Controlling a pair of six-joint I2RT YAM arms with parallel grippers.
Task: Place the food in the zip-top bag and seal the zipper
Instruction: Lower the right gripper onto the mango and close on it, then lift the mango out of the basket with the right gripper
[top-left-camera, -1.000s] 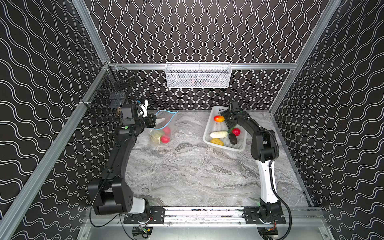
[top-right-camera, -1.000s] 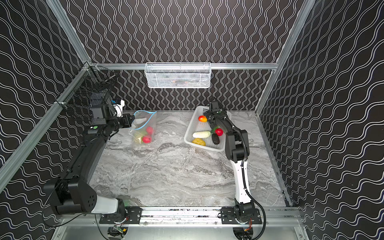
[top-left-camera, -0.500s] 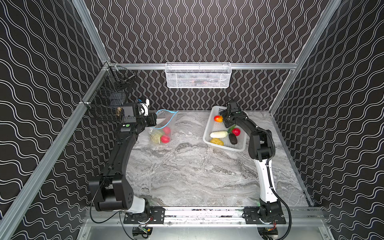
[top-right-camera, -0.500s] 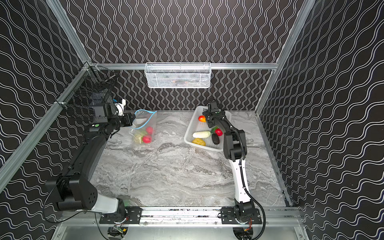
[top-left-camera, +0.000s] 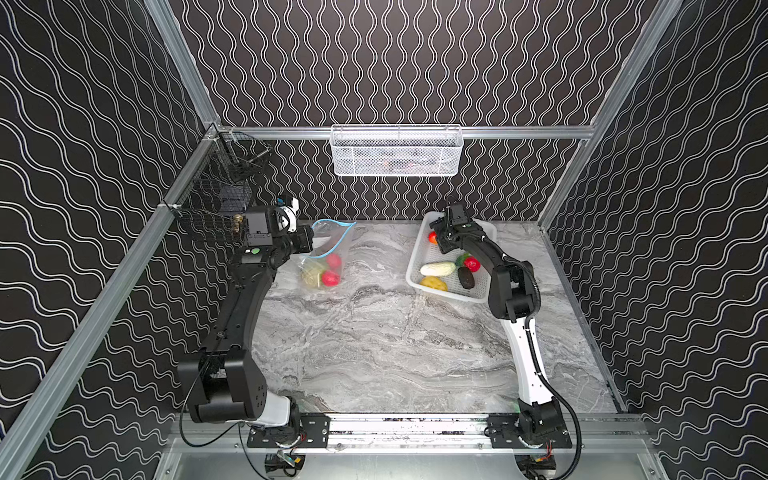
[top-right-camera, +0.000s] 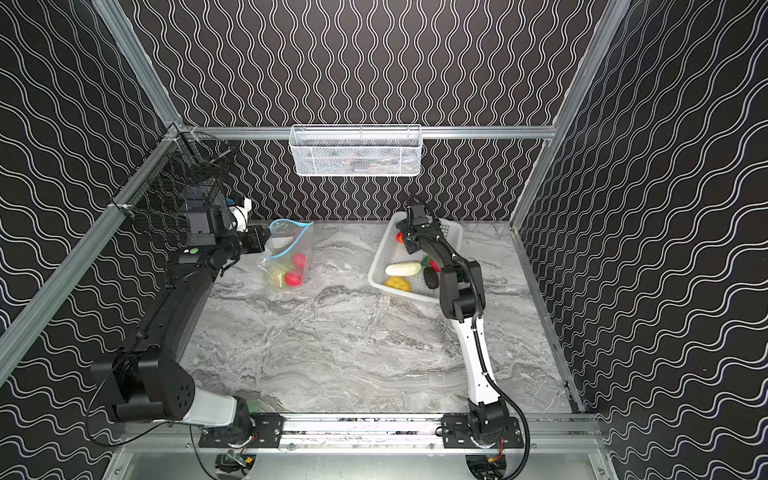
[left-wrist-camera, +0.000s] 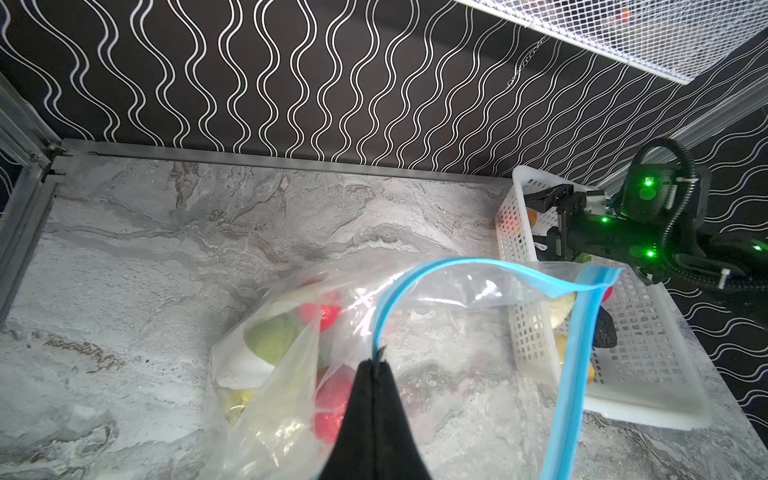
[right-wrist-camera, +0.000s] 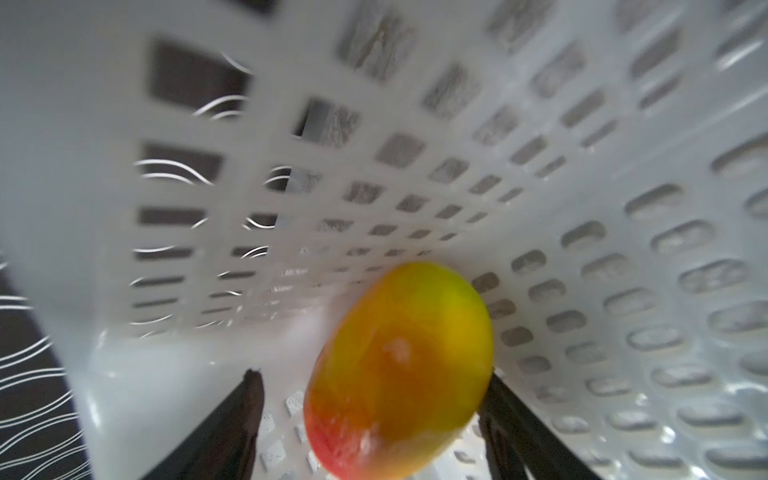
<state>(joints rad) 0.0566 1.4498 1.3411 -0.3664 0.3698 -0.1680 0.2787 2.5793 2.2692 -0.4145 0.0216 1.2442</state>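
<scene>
**Camera arrangement**

Both top views look down from high above the front rail (top-left-camera: 415, 417) toward the back wall (top-left-camera: 395, 62). They stand far enough off to hold the whole table (top-left-camera: 374, 353), the left arm (top-left-camera: 243, 311) and the right arm (top-left-camera: 523, 357). Set side by side, they share nearly the entire scene. The left wrist view looks along the left gripper (left-wrist-camera: 377, 365), jaws closed, close over the zip-top bag (left-wrist-camera: 282, 374), across the table to the white basket (left-wrist-camera: 644, 409) and the right arm. The right wrist view sits very near, inside that basket, facing its perforated wall past the right gripper (right-wrist-camera: 372, 374), jaws spread. The basket shows in every view.
</scene>
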